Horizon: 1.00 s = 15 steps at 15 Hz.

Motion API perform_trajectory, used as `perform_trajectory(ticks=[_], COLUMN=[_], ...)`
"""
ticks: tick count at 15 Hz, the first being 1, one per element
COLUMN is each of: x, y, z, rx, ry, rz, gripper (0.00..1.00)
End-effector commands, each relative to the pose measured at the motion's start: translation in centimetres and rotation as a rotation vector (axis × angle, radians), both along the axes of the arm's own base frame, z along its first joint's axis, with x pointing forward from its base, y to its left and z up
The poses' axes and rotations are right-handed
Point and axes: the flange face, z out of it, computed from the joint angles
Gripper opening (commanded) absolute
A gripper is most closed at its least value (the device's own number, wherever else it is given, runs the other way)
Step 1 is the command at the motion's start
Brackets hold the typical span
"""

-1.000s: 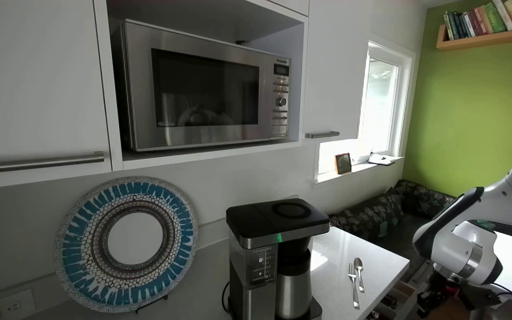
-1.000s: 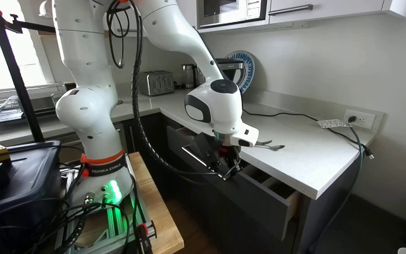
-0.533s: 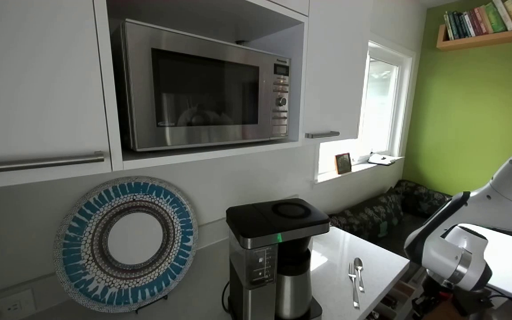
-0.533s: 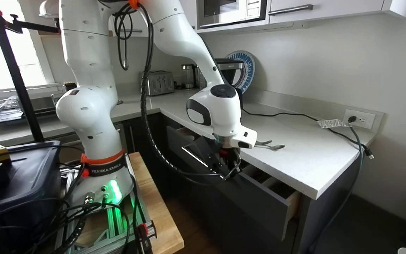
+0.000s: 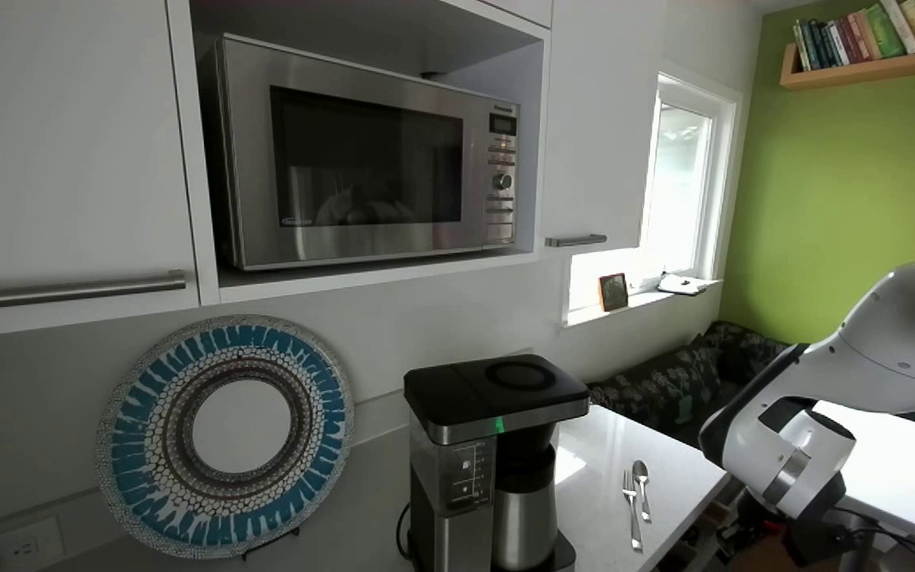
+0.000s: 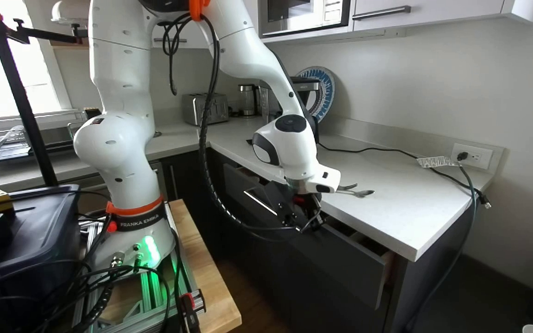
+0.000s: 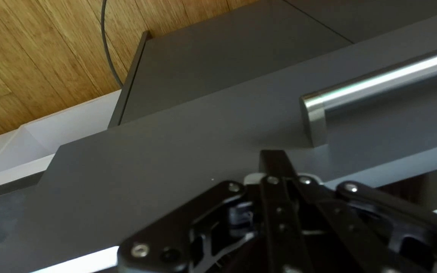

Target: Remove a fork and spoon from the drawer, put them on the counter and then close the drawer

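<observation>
My claw [image 7: 275,167] is clenched on nothing, tips at the grey front of the part-open drawer [image 6: 345,263], beside its bar handle [image 7: 385,81]; I judge it serves as 1 blunt pusher for closing. The fork [image 5: 633,508] and spoon [image 5: 642,488] lie side by side near the drawer-side edge of the surface [image 6: 407,208], presumably parked out of the way.

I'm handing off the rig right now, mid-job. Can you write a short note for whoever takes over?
Gripper: the black two-fingered gripper looks shut, close to the front of the shallow, dark-grey-fronted drawer, beside its silver metal bar handle; whether it touches the front is unclear.
Things: the slim silver metal fork and slim silver metal spoon lie side by side on the glossy white counter.
Done: fork and spoon are on the counter.
Left: the drawer is partly open; close it.
</observation>
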Motion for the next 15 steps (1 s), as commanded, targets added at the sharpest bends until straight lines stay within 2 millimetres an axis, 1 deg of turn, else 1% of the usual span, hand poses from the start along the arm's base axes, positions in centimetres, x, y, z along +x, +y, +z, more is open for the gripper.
perform_trajectory(ticks=[1,2,4,7,9,10,11,12,13,14,15], x=[2.0,2.6,3.0,3.6,2.9,2.0,1.4,0.2,-0.4,-1.7,-2.1], y=[-0.1,-0.1,0.1,0.3,0.7,1.2,1.4,1.9,2.0,2.3,2.2], z=[-0.4,-0.2,-0.6,-0.4,0.3,0.9,1.1,1.9,2.6,3.2,3.7], rx=[-0.005,0.004,0.012,0.019,0.022,0.015,0.01,0.009,0.006,-0.017,-0.025], ry=[-0.051,-0.079,-0.093,-0.118,-0.101,-0.079,-0.059,-0.035,-0.024,-0.01,0.003], rz=[-0.022,-0.028,-0.036,-0.044,-0.035,-0.025,-0.021,-0.012,0.001,0.008,0.025], gripper=[0.0,0.0,0.0,0.0,0.0,0.0,0.0,0.26,0.27,0.34,0.41])
